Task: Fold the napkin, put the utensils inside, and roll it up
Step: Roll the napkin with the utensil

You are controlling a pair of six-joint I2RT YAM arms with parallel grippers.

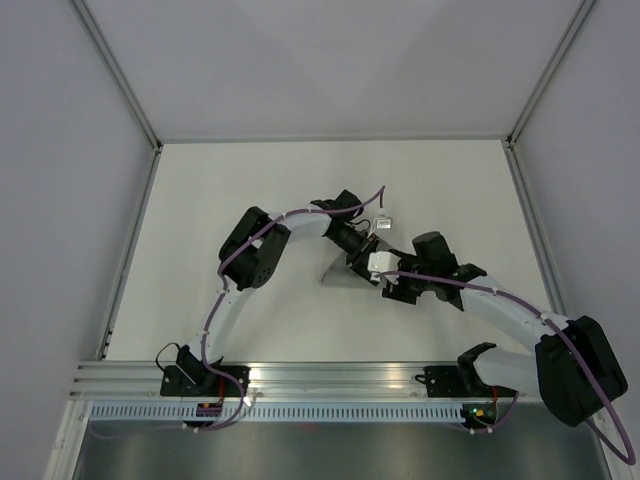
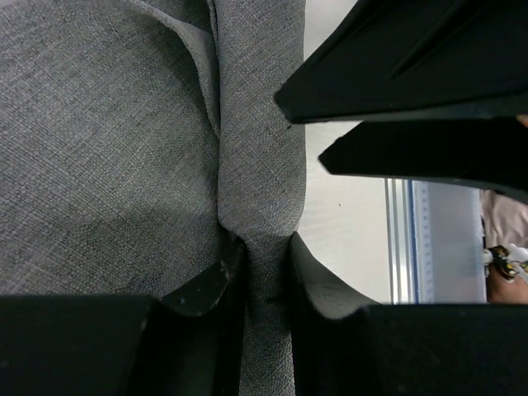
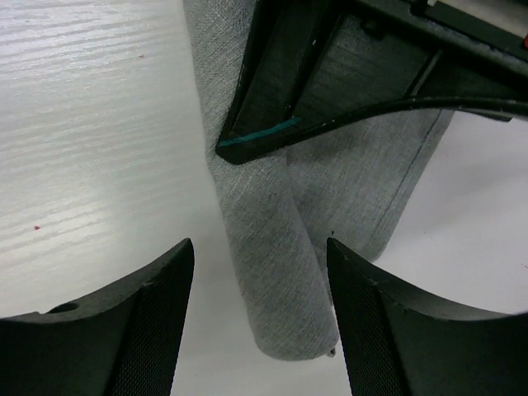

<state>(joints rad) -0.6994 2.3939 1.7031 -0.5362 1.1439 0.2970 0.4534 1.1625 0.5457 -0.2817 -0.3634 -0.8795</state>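
Observation:
The grey napkin (image 3: 276, 272) lies partly rolled on the white table, its rounded end pointing toward my right wrist camera. In the top view only a small grey patch of the napkin (image 1: 337, 272) shows beside the two wrists. My left gripper (image 2: 266, 272) is shut on a narrow fold of the napkin (image 2: 107, 148). My right gripper (image 3: 257, 247) is open, its jaws on either side of the roll's end without touching it. A thin teal edge (image 3: 257, 135) runs under the left gripper's dark fingers (image 3: 280, 74); I cannot tell whether it is a utensil. Otherwise the utensils are hidden.
Both arms meet over the middle of the table, left gripper (image 1: 362, 254) and right gripper (image 1: 378, 276) close together. White walls enclose the table (image 1: 250, 180) on three sides. An aluminium rail (image 1: 330, 375) runs along the near edge.

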